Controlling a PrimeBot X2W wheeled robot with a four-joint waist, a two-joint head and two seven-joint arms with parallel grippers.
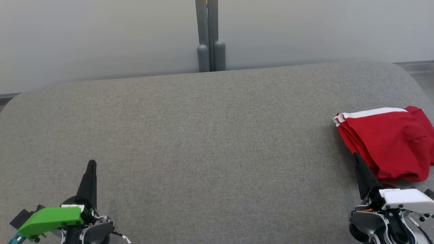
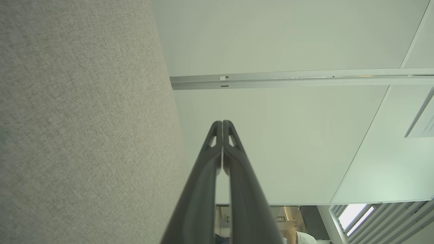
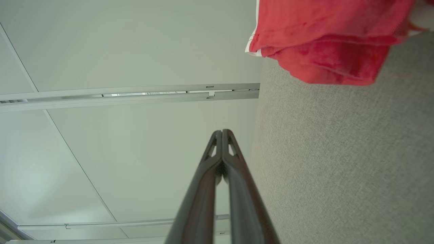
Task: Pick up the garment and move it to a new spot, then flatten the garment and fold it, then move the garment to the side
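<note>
Already folded, the garment lies mid-right on the cushion; left gripper and right gripper pinched together, empty.

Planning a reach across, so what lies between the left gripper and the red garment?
A bare stretch of grey fabric surface runs from the left gripper to the red garment, seen in the head view.

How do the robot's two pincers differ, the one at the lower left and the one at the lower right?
The left pincer has a green cover at its base; the right pincer has a white cover. The left pincer is over bare grey padding, while the right pincer's tip is beside the folded red garment. Both are dark, shut and empty.
</note>
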